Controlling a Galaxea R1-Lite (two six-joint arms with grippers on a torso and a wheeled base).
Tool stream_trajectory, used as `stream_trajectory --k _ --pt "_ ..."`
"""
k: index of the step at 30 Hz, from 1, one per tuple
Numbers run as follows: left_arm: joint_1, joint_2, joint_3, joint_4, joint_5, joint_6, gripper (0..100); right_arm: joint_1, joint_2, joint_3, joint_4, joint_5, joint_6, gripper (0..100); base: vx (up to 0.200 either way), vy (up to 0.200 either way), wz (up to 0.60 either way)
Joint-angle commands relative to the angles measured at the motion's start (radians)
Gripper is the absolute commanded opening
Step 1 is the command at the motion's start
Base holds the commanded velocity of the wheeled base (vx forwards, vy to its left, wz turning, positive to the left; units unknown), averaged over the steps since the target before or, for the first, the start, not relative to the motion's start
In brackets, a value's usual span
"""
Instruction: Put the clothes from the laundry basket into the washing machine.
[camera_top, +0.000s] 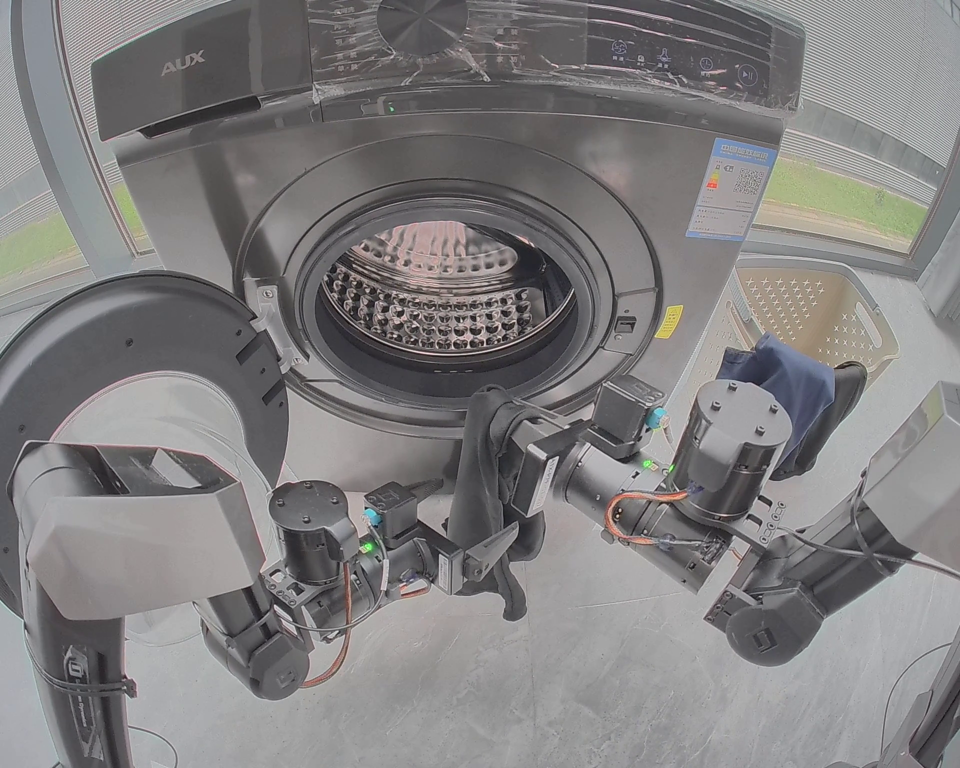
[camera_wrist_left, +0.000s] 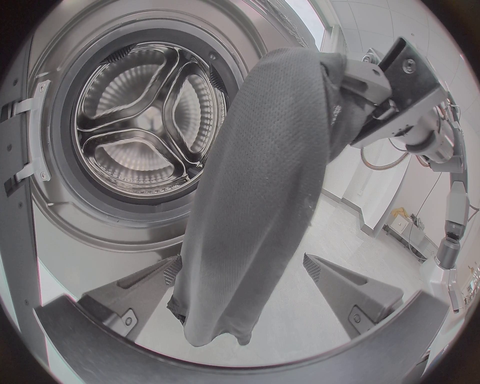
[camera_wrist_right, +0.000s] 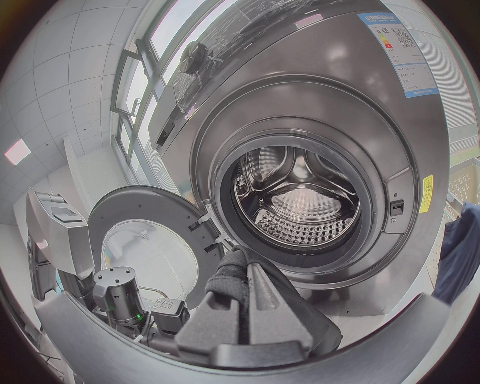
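Garment: a dark knit garment (camera_top: 487, 490) hangs limp just in front of the washing machine (camera_top: 640, 180), below the lip of its open drum (camera_top: 450, 290). Its long axis is vertical, with the top bunched and the hem hanging free above the floor.
Right gripper (camera_top: 520, 435): the fingers are clamped together on the garment's top edge and carry its weight.
Left gripper (camera_top: 487, 553): it sits low by the hanging cloth. Its fingers (camera_wrist_left: 350, 292) are spread apart with the lower cloth between them; whether they touch it is hard to tell.
Key relation: seen from the head, the drum mouth lies at 12 o'clock from the right fingers, and the garment trails toward 6 o'clock. The right arm is the nearer one, and the tail would probably need lifting over the rim.
Door (camera_top: 130, 370): swung open at 9 o'clock.
Laundry basket (camera_top: 830, 310): at 2 o'clock, with a blue garment (camera_top: 790, 380) draped over its rim.
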Motion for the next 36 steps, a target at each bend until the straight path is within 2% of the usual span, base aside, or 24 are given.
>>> stream_trajectory --k 1,3,6,7,18,27,28,31,34,35,36 --pt "0.004 0.050 -0.063 0.000 0.007 -0.005 100 0.012 0.003 0.003 -0.001 0.000 0.000 0 0.000 0.000 0.00" --pt "0.011 0.067 -0.094 0.002 0.021 -0.005 100 0.012 0.002 0.006 -0.001 0.000 0.000 0 0.000 0.000 0.00" --pt "0.023 0.084 -0.134 0.002 0.072 -0.011 100 0.009 -0.001 0.007 -0.001 0.000 0.001 0 0.000 0.000 0.00" --pt "0.031 0.082 -0.134 0.002 0.079 -0.008 0 0.009 -0.001 0.006 -0.001 0.000 0.001 0 0.000 0.000 0.00" --pt "0.051 0.035 -0.119 0.000 0.086 -0.013 0 0.010 0.005 0.007 -0.008 0.000 0.001 0 0.000 0.000 0.00" --pt "0.033 -0.123 0.033 0.000 0.070 -0.008 0 0.015 0.009 0.007 -0.011 0.005 0.003 0 0.000 0.000 0.00" --pt "0.033 -0.145 0.052 -0.001 0.070 -0.011 0 0.016 0.011 0.009 -0.011 0.005 0.003 100 0.000 0.000 0.00" --pt "0.043 -0.217 0.093 -0.001 0.055 -0.020 0 -0.001 0.029 0.021 -0.011 0.002 0.003 100 0.000 0.000 0.00" --pt "0.059 -0.286 0.118 -0.001 0.029 -0.053 0 -0.024 0.045 0.049 -0.011 0.000 0.003 100 0.000 0.000 0.00" --pt "0.059 -0.286 0.118 -0.001 0.029 -0.053 0 -0.024 0.045 0.049 -0.011 0.000 0.003 100 0.000 0.000 0.00" --pt "0.071 -0.340 0.133 -0.001 0.027 -0.096 0 -0.051 0.045 0.069 -0.011 0.000 0.001 100 0.000 0.000 0.00"
